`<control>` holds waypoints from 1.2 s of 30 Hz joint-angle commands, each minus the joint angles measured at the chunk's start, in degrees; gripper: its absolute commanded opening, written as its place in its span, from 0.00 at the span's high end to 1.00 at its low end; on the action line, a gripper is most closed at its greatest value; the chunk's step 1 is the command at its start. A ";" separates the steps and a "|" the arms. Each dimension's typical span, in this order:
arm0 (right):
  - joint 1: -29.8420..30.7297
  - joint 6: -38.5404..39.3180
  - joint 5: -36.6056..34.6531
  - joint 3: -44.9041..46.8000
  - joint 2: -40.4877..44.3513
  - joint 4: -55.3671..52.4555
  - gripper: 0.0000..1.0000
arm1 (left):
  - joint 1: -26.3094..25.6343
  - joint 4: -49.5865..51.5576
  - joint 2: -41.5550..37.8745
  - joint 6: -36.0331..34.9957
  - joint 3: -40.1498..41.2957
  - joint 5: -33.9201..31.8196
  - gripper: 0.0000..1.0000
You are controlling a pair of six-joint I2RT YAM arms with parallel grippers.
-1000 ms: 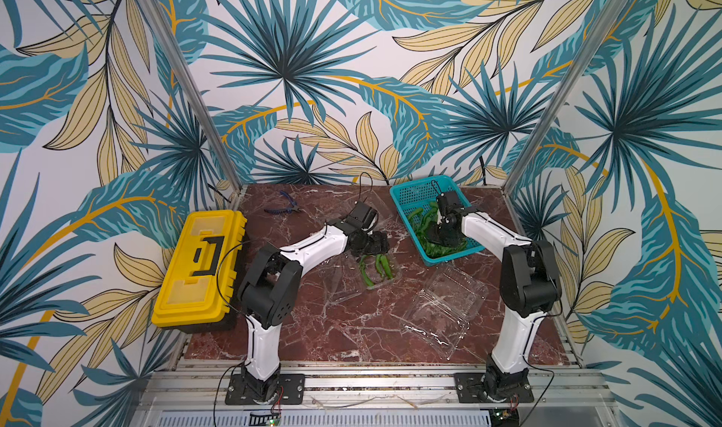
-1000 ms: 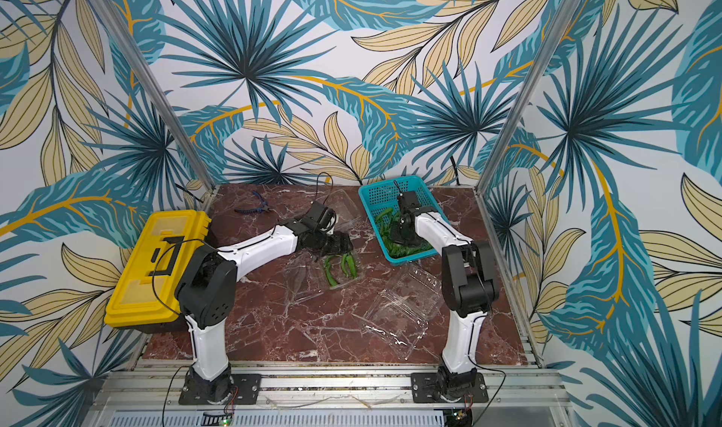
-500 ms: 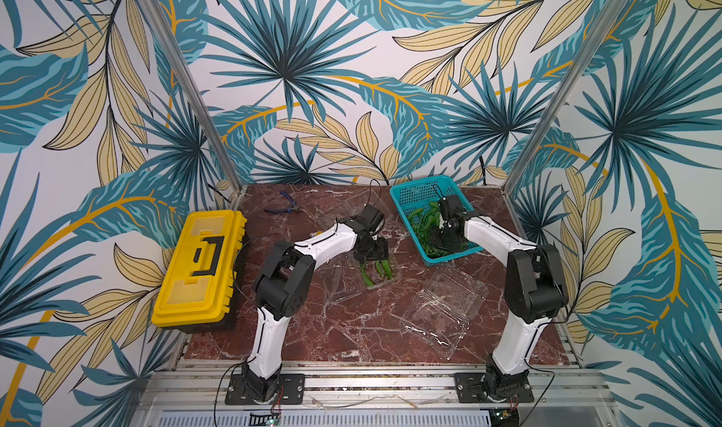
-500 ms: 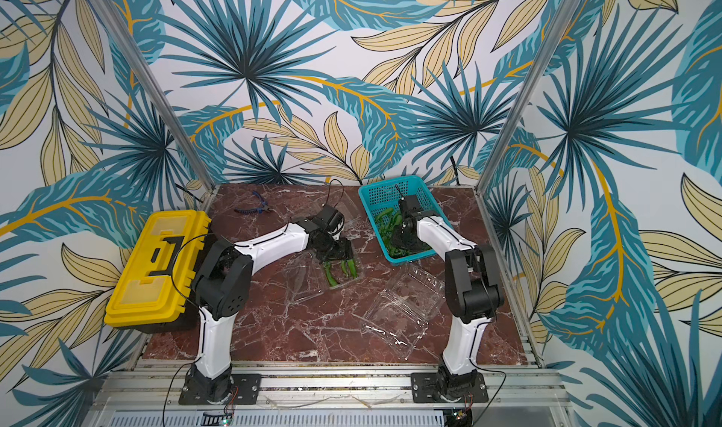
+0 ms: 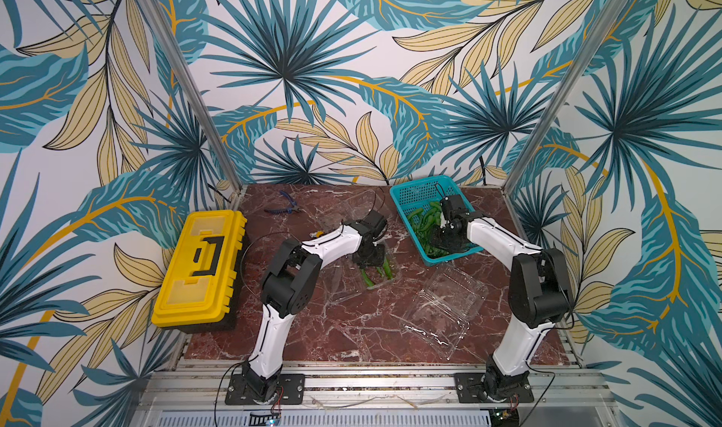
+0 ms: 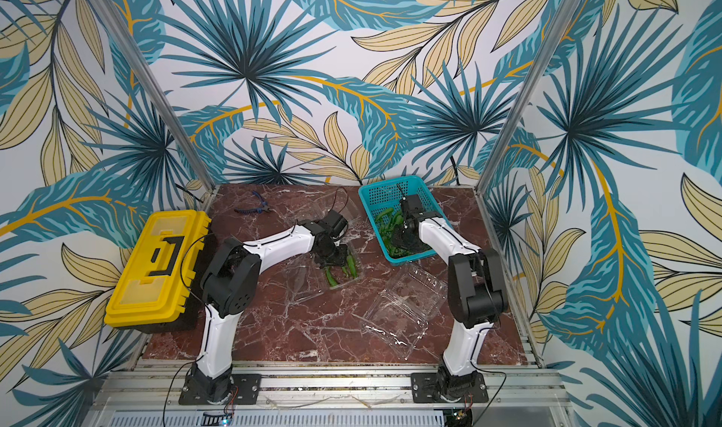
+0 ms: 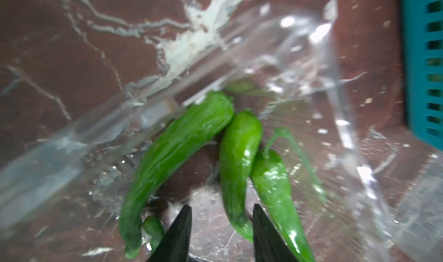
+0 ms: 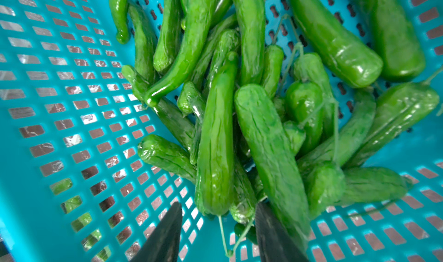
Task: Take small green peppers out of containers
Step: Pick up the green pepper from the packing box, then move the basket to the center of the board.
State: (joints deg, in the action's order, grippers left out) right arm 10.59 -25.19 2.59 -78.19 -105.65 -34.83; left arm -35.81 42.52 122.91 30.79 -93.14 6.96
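Left wrist view: left gripper [image 7: 221, 209], jaws narrowly apart, empty. Target: small green peppers [image 7: 237, 153] in open clamshell container [image 7: 285, 40], just ahead of fingertips [image 7: 177, 236], long axes pointing away; left arm nearer.

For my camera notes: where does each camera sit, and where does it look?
Both top views: high in front, facing down at table; left arm, right arm show.
Left wrist: above a clear container holding peppers; left gripper tips show.
Right wrist: above the teal basket of peppers; right gripper tips show.
Shared by wrist views: the teal basket.
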 commanded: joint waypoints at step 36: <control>12.34 -0.98 4.07 0.18 5.73 1.06 0.50 | -1.28 -0.02 -11.10 -9.25 -13.14 -3.25 1.00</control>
State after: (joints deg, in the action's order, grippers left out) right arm 23.83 -23.27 13.98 -78.96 -105.34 -35.40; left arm -36.84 45.65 109.56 22.98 -102.17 2.61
